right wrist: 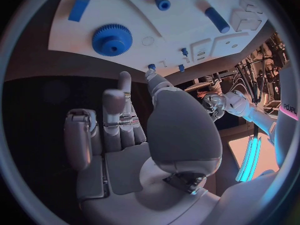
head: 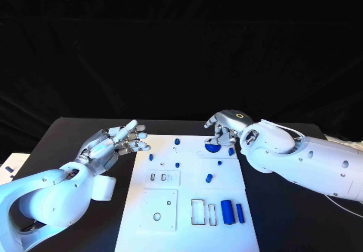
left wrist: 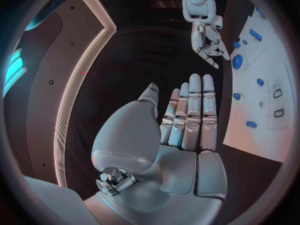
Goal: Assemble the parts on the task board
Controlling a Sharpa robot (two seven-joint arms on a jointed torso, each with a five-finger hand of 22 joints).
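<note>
White task board lies mid black counter. Left robot hand hovers just off board's left edge, fingers straight, close together, holding nothing. Right robot hand over board's far end, fingers apart, empty, above blue gear. Blue parts: small pegs scattered mid-board, cylinder + flat bar at near-right corner.

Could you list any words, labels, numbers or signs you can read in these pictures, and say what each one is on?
None can be read.
The task board carries no print that I can make out, nor do the blue parts.
Pink marks on the left arm's sleeve in the right wrist view are too blurred and cut off to read.
</note>
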